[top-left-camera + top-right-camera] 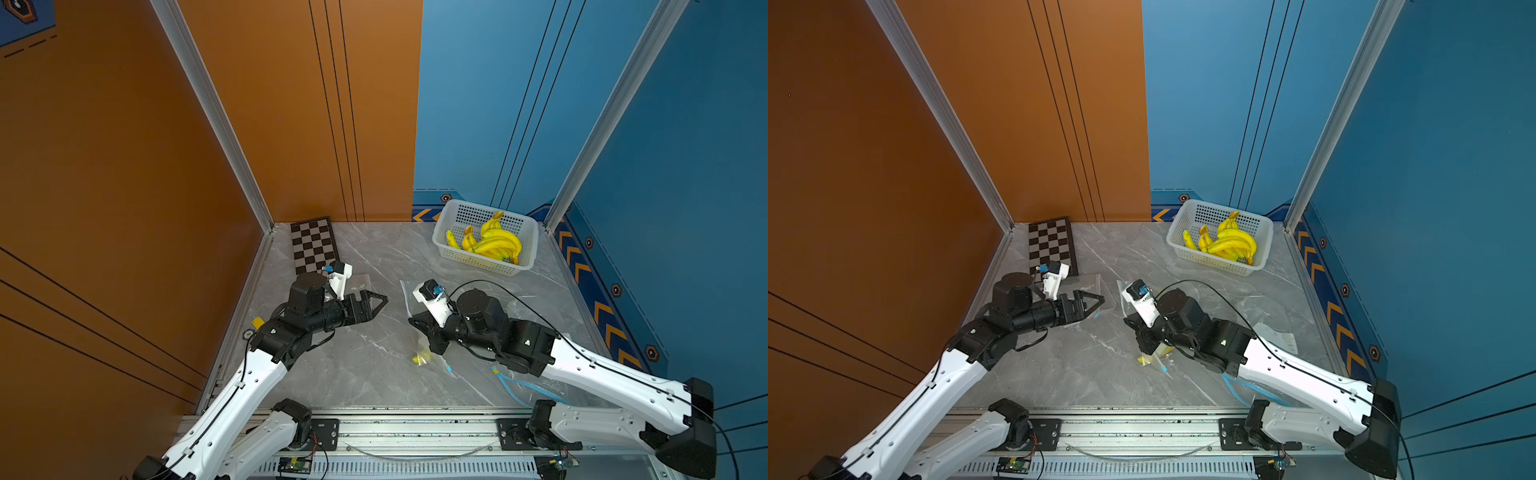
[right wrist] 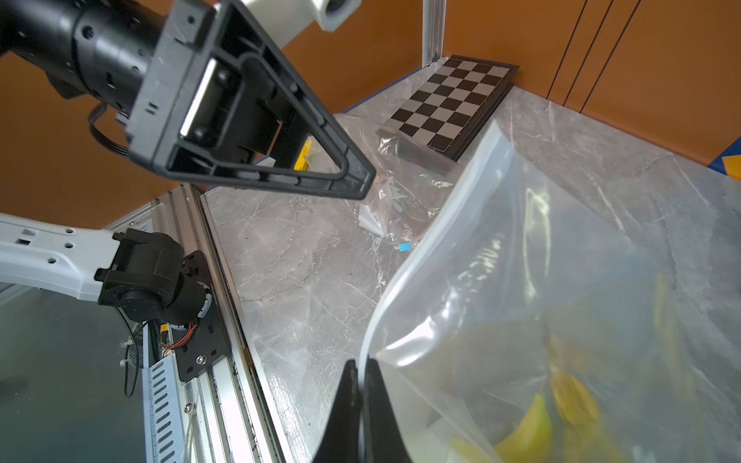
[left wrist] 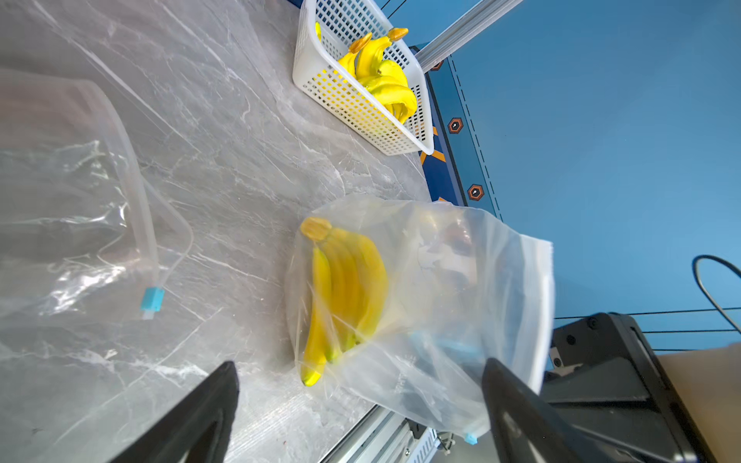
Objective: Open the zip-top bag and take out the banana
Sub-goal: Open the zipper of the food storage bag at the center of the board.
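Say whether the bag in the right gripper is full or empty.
Full: bananas show through the clear bag, pinched at its rim by the right gripper.

No legible text, brand or number found. Print on the zip-top bag (image 2: pixel 521 280) and on a white paper slip (image 2: pixel 371 218) is too blurred to read. Orange chevrons (image 1: pixel 603 311) line the blue wall (image 1: pixel 685 166).
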Controlling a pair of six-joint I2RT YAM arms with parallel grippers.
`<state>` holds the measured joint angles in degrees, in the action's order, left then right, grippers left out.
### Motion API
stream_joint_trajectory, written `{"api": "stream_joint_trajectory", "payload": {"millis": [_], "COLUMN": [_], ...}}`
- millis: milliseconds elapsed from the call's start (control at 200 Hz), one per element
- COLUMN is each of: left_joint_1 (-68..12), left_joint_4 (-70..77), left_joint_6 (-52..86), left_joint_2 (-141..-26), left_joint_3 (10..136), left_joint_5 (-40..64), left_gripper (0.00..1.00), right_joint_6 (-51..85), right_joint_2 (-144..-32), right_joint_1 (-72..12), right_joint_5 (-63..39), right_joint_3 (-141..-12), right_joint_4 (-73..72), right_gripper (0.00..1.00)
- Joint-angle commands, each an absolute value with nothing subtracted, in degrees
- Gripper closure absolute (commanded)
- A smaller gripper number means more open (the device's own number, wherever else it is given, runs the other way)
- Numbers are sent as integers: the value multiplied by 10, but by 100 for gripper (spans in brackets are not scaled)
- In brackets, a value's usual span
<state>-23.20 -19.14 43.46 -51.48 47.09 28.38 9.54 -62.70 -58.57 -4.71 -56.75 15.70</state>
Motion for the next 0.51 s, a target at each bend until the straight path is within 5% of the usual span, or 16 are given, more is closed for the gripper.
{"api": "stream_joint_trajectory", "payload": {"millis": [0, 420, 455, 501], "left_joint_1": [-238, -407, -411, -412], "left_joint_4": [-56, -15, -18, -33], "left_joint_6": [513, 456, 451, 447], "left_joint_2": [-529, -729, -741, -757], "left_joint_3": [450, 586, 613, 632], "left_joint_5": [311, 300, 309, 322], "left_gripper": [1, 0, 11, 39], "right_joint_6": [110, 136, 135, 134], "right_joint_2": [-605, -614, -616, -614], "right_joint_1": [-591, -583, -583, -584], "right_joint_5": [-32, -69, -72, -69], "right_joint_3": [-550, -563, -566, -565], "right_joint_4": [142, 176, 187, 195], "right_gripper": [100, 100, 100, 100]}}
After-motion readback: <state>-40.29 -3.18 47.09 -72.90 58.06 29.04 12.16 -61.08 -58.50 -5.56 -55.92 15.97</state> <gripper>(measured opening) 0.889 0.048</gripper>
